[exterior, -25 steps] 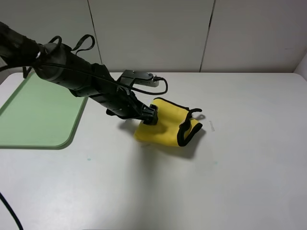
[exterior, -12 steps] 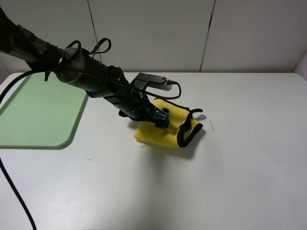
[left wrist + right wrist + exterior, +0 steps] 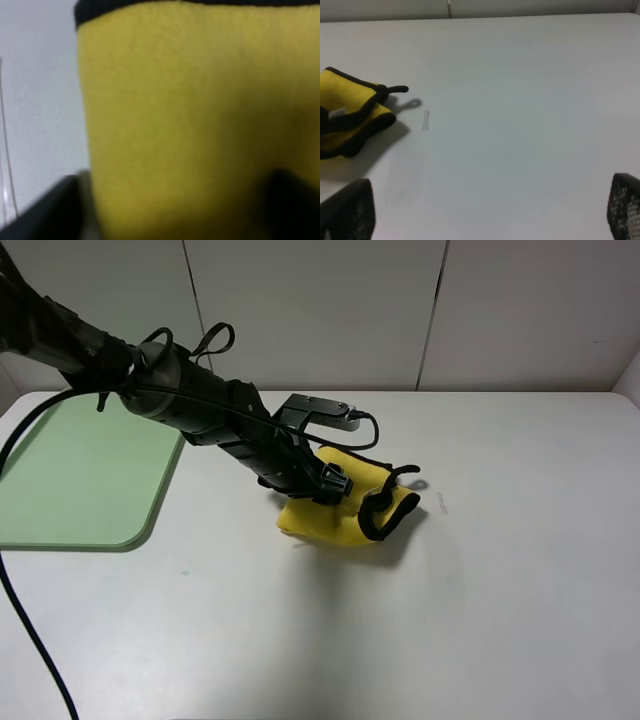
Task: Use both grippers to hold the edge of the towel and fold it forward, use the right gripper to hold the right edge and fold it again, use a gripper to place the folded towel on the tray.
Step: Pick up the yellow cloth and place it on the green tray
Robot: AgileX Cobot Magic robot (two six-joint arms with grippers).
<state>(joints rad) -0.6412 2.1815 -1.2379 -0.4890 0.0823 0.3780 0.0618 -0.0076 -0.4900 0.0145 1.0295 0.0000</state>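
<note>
Towel: the towel (image 3: 345, 508) sits folded in the centre of the frame, on the white table (image 3: 500, 590), its black-trimmed layers bulging at its right end with the small loop (image 3: 405, 472) sticking up.
Tray: the tray (image 3: 80, 475) lies at the left edge of the frame, well apart from the towel and bare.
Left gripper: the left gripper (image 3: 335, 483) is down on the towel's upper-left part; in the wrist view yellow cloth fills the space between its dark finger tips (image 3: 45, 210), but I cannot tell whether the jaws have a real hold.
Right gripper: the right gripper (image 3: 485, 220) hangs wide over bare table, holding nothing, off to the towel's right.
Risk: a pinch on the top layer alone would, I reckon, let the folds fall open on the lift; the loose right end looks readiest to unroll.
Risk, second: a drag across the table toward the tray could smear the stack out of shape.
Change: earlier the tip sat slightly further left on the cloth; the towel's right end now looks a little more bunched.
</note>
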